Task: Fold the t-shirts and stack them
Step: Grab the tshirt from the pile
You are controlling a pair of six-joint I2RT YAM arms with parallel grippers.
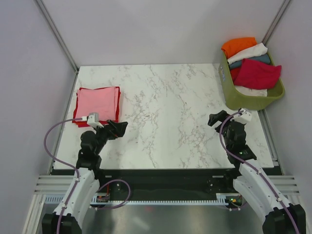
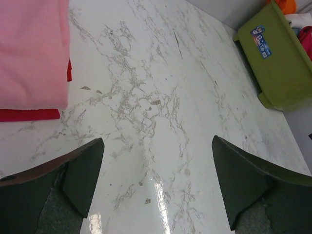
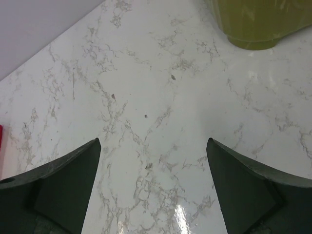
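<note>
A folded pink t-shirt (image 1: 97, 101) lies on a folded crimson t-shirt (image 1: 77, 119) at the table's left side; both show in the left wrist view, pink (image 2: 31, 53) over crimson (image 2: 29, 115). The olive-green basket (image 1: 243, 97) at the far right holds an orange t-shirt (image 1: 239, 46), a white one (image 1: 248, 52), a teal one (image 1: 263, 59) and a crimson one (image 1: 258, 74). My left gripper (image 1: 118, 128) is open and empty, just right of the stack. My right gripper (image 1: 217, 118) is open and empty over bare marble, left of the basket.
The marble table (image 1: 165, 107) is bounded by grey walls at the back and sides. The basket also shows in the left wrist view (image 2: 278, 63) and at the top of the right wrist view (image 3: 258, 24).
</note>
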